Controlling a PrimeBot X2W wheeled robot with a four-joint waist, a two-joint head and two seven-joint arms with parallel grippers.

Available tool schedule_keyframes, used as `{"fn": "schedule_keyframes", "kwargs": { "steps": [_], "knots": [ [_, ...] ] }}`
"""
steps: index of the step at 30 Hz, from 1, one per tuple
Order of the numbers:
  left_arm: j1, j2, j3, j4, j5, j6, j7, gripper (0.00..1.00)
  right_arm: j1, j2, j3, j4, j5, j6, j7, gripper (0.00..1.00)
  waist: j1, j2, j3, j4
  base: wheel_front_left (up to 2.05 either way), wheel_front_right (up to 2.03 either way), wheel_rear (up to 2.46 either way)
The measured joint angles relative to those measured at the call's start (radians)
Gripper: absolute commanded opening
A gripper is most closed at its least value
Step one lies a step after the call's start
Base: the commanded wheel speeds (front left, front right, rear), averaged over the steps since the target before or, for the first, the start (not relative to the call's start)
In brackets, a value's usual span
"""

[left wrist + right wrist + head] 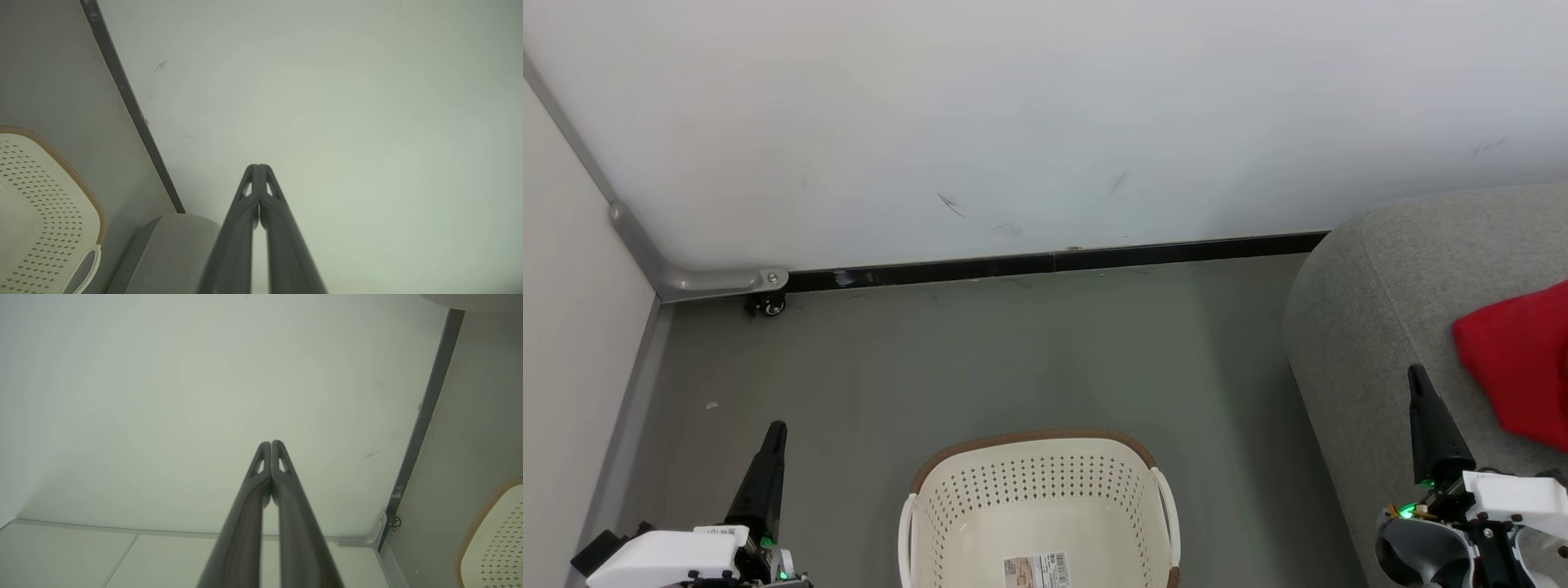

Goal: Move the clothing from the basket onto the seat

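- The clothing [1523, 367] lies on the seat [1372, 327] at the right edge of the head view. It is a flat, bright red piece.
- Its blunt corner points to the view's left, toward the rounded side of the seat. The picture edge cuts the rest of it, so I cannot tell its long axis.
- The grey seat stands against the wall [1013, 122], and its curved side faces the basket [1029, 482].
- The basket stands on the grey floor [1013, 351], apart from the seat. Its brown-rimmed round end points to the wall, and the near part is cut by the bottom edge.
- Inside the basket I see only a paper label [1036, 569] on the bottom.
- The right gripper [1417, 374] hangs over the seat, just left of the clothing and not touching it. In the right wrist view its fingers [300, 539] are pressed together with nothing between them.
- The left gripper [778, 429] is over the floor, left of the basket. Its fingers [239, 237] are closed too, tip against tip, and hold nothing.
- A black baseboard [1054, 263] runs along the foot of the wall.
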Motion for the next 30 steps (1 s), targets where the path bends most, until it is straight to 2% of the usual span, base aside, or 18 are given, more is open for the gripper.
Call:
{"fn": "schedule_keyframes", "kwargs": {
  "steps": [30],
  "knots": [
    [-0.003,-0.001,0.001,0.002,0.000,0.000,0.001,0.00,0.000,0.005,-0.003,0.001,-0.001,0.000,0.003,0.00,-0.0001,0.0000,0.000,0.000,0.00,0.00,0.00]
  ]
}}
